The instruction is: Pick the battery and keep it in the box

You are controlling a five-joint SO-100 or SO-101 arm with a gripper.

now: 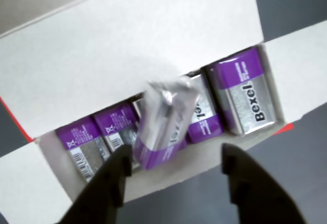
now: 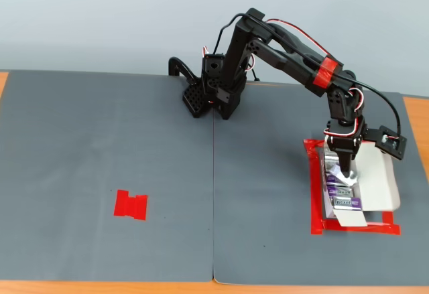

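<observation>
The box is a white carton with its flaps folded out, and a row of several silver and purple batteries lies inside it. One battery is blurred and tilted over that row, its purple end near my left finger. My gripper is open, its two black fingers spread wide at the bottom of the wrist view with nothing held between them. In the fixed view my gripper points down into the box at the right of the mat; the tilted battery can be made out there.
A red tape frame borders the box on the grey mat. A flat red tape patch lies far left. The arm's base stands at the back centre. The mat's seam runs down the middle.
</observation>
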